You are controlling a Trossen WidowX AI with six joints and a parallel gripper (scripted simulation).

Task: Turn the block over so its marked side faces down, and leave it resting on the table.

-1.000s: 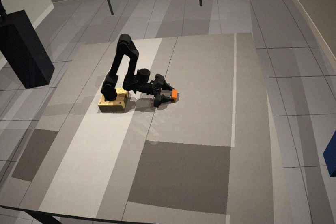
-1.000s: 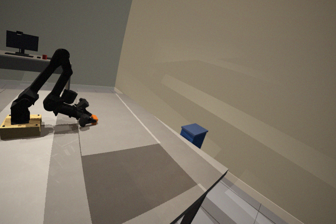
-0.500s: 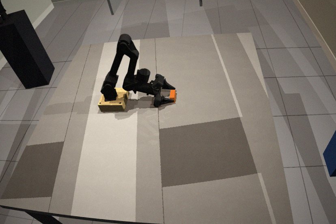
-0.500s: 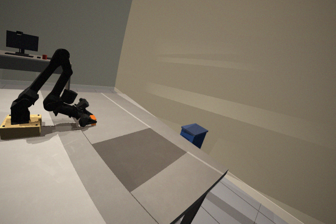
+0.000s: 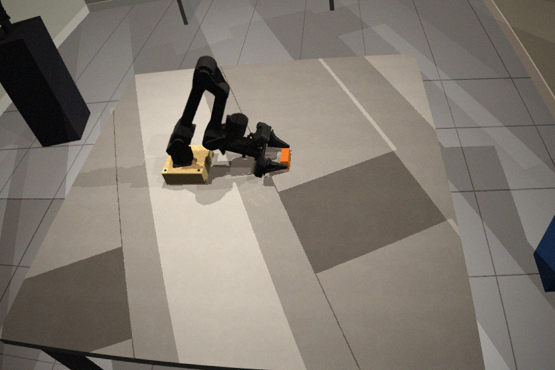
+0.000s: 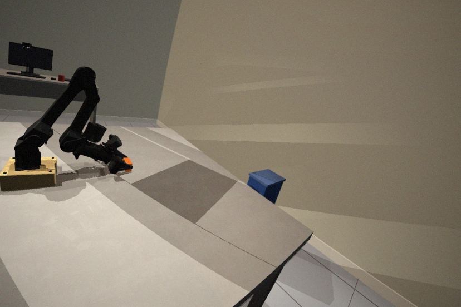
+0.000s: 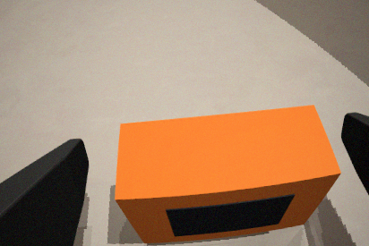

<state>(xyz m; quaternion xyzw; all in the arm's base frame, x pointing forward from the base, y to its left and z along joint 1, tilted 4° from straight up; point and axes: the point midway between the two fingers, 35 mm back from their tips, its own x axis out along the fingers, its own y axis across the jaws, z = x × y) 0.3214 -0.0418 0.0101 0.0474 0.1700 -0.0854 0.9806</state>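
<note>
An orange block [image 5: 285,157] [image 6: 128,160] [image 7: 227,157] rests on the table [image 5: 358,289] [image 6: 111,240] [image 7: 179,12]. Its dark rectangular mark [image 7: 228,216] is on the side face turned toward the wrist camera, and a plain orange face is on top. My gripper [image 5: 284,157] [image 6: 123,165] [image 7: 220,139] is low over the table and open. One finger stands on each side of the block, with gaps showing between fingers and block in the wrist view. The arm reaches out from its base toward the block.
The arm's yellow wooden base [image 5: 186,170] [image 6: 28,177] stands left of the block. A blue box [image 5: 546,258] [image 6: 266,183] sits on the floor beyond the table's right edge. A dark cabinet [image 5: 37,87] stands off the table at far left.
</note>
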